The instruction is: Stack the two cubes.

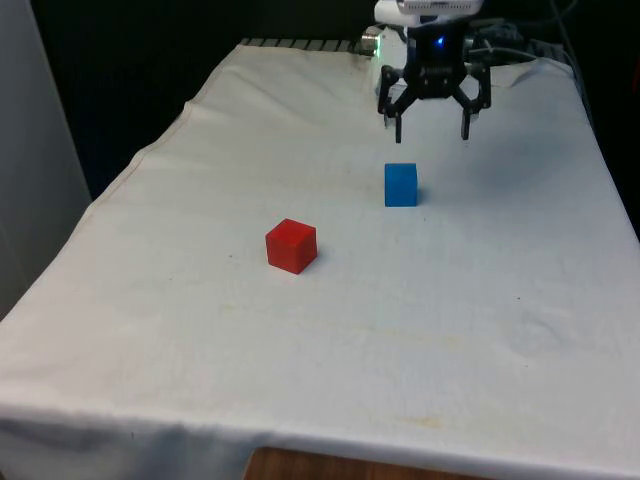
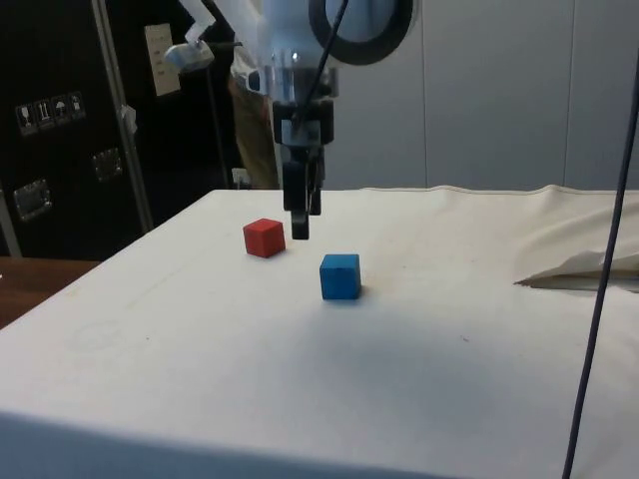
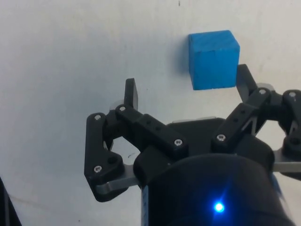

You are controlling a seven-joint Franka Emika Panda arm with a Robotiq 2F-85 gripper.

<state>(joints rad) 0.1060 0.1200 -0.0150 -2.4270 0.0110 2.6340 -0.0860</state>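
The blue cube [image 1: 401, 185] sat on the desk [image 1: 480, 330], apart from the red cube [image 1: 291, 246] toward the front view's left. The gripper [image 1: 432, 128] hung above the desk near the blue cube, wide open and empty.

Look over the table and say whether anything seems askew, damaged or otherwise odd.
Nothing stands out. The blue cube and the red cube both sit flat on the white cloth, apart from each other and not yet stacked. The end effector hangs open above the cloth, holding nothing.
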